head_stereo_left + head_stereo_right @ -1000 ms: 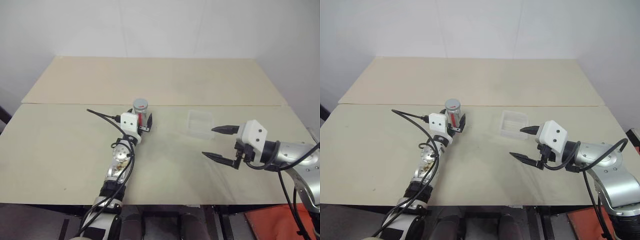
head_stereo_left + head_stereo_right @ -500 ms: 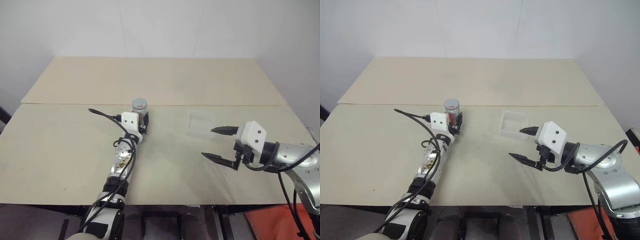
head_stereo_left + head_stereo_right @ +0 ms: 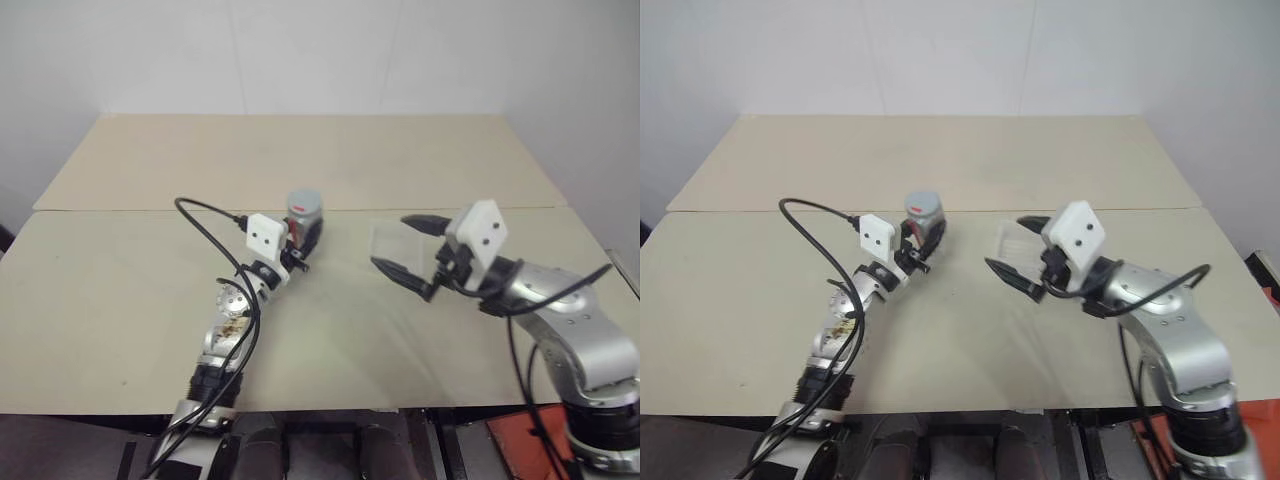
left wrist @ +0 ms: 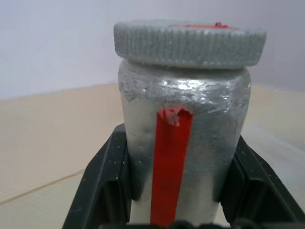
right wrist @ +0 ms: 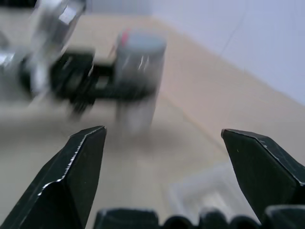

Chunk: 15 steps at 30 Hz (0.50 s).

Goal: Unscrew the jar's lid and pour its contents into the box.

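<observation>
My left gripper [image 3: 300, 236] is shut on the jar [image 3: 304, 218], a small silvery cylinder with a red stripe [image 4: 170, 157] down its side. It holds the jar upright near the table's middle. The grey lid [image 4: 189, 42] sits on top of the jar, with black fingers [image 4: 107, 181] pressing on both of the jar's sides. The clear plastic box [image 3: 1012, 238] lies on the table to the right of the jar. My right gripper [image 3: 405, 250] hangs open over the box, pointing left toward the jar [image 5: 138, 71], with nothing between its fingers.
The pale wooden table [image 3: 120, 290] runs wide around both arms, with a seam [image 3: 120, 211] across it behind the jar. A black cable [image 3: 205, 215] loops up from my left wrist. A white wall stands behind the table.
My left gripper has shut on the jar and carried it up and to the right. My right gripper, still open, has swung left and up over the box, toward the jar.
</observation>
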Each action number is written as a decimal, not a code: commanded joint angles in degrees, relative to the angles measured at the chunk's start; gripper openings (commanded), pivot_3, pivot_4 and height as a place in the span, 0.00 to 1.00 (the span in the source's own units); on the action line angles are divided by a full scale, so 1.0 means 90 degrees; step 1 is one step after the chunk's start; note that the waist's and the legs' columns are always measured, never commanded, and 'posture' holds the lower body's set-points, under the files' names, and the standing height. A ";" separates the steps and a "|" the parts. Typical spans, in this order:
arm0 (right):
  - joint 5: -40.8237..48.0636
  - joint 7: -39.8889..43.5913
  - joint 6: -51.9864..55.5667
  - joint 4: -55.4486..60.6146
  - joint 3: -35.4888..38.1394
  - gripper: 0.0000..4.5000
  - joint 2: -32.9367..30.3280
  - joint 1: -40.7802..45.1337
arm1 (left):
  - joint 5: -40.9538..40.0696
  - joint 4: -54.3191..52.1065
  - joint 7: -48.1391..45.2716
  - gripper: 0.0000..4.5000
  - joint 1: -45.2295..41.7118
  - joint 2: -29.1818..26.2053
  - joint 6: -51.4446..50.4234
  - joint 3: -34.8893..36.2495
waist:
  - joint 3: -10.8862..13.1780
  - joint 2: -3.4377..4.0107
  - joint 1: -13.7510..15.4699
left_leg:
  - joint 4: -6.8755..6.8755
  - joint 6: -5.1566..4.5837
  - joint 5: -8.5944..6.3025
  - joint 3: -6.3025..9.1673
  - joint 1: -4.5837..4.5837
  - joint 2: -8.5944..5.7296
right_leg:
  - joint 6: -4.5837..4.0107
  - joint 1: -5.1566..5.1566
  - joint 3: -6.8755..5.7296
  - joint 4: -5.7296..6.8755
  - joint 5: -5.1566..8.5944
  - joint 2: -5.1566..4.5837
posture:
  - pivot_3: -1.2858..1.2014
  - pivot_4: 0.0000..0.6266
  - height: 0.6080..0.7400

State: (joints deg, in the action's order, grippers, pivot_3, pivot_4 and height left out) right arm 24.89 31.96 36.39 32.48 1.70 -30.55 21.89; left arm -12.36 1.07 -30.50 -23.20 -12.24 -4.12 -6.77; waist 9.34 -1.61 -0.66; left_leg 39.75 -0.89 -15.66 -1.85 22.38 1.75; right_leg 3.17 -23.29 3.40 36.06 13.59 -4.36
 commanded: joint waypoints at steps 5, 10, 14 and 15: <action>0.0244 -0.0708 0.0390 0.0713 -0.0363 1.00 0.0746 0.0410 | -0.0629 -0.1324 -0.1291 0.43 0.0116 -0.0608 -0.0854 -0.0432 | -0.0001 0.0003 0.0033 | 0.0003 -0.0001 0.0000 0.0016 0.0004 -0.0003 | 0.0000 0.0001 -0.0004 -0.0004 0.0000 -0.0005 | 0.52 0.24 1.00; 0.0236 -0.0443 0.0303 0.0798 -0.0596 1.00 0.0610 0.0286 | -0.0362 -0.1010 -0.1138 0.43 0.0017 -0.0413 -0.0472 -0.0429 | -0.0001 0.0003 0.0011 | 0.0003 -0.0001 0.0000 0.0016 0.0002 -0.0003 | 0.0000 0.0002 -0.0004 -0.0003 0.0000 -0.0004 | 0.52 0.24 1.00; 0.0251 -0.0376 0.0296 0.0735 -0.0691 1.00 0.0606 0.0294 | -0.0369 -0.0987 -0.1198 0.43 0.0036 -0.0327 -0.0485 -0.0423 | -0.0001 0.0003 -0.0012 | 0.0003 -0.0002 0.0000 0.0016 0.0001 -0.0003 | -0.0001 0.0002 -0.0004 -0.0003 0.0001 -0.0003 | 0.52 0.24 1.00; 0.0250 -0.0361 0.0287 0.0730 -0.0696 1.00 0.0603 0.0287 | -0.0360 -0.0983 -0.1201 0.43 0.0041 -0.0311 -0.0471 -0.0428 | -0.0001 0.0003 -0.0019 | 0.0003 -0.0002 -0.0001 0.0016 0.0002 -0.0003 | -0.0001 0.0002 -0.0003 -0.0004 0.0000 -0.0003 | 0.52 0.24 1.00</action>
State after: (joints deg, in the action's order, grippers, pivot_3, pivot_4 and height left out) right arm 26.20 28.29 39.70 37.49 -4.86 -24.97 24.18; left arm -15.79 -6.74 -41.16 -22.11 -15.37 -9.91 -10.52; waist 9.33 -1.58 -0.83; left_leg 39.77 -0.90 -15.67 -1.71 22.40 1.73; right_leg 3.16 -23.28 3.37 36.03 13.59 -4.38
